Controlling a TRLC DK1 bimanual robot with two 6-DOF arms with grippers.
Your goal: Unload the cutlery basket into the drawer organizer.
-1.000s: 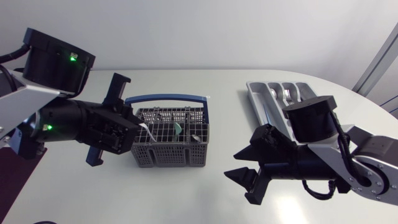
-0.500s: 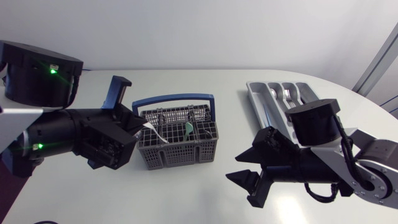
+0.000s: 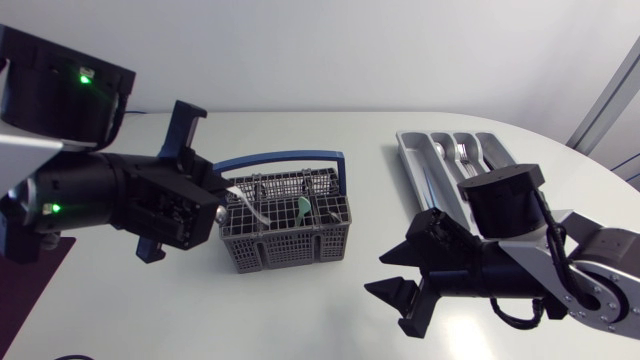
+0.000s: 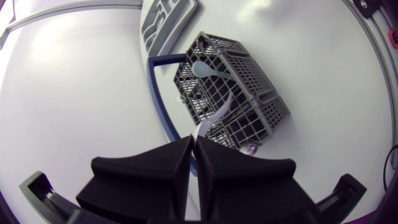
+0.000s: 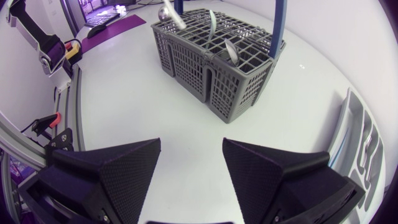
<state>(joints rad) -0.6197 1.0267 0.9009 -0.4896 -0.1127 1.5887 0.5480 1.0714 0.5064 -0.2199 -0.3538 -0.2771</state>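
Note:
The grey wire cutlery basket with a blue handle stands mid-table and holds several utensils, one with a green tip. At the basket's left end my left gripper is shut on the handle of a pale utensil. That utensil's lower end is out above the basket. In the left wrist view the fingers of the left gripper pinch the pale utensil. My right gripper stands open and holds nothing, to the right of the basket. The grey drawer organizer lies at the back right.
The organizer holds some metal cutlery in its far slots and lies just behind my right arm. Bare white tabletop lies between the basket and my right gripper. The table's rounded edge runs close past the organizer.
The basket has turned a little and slid slightly to the right. My left gripper has shifted at the basket's left end with the pale utensil in it. My right arm has barely moved.

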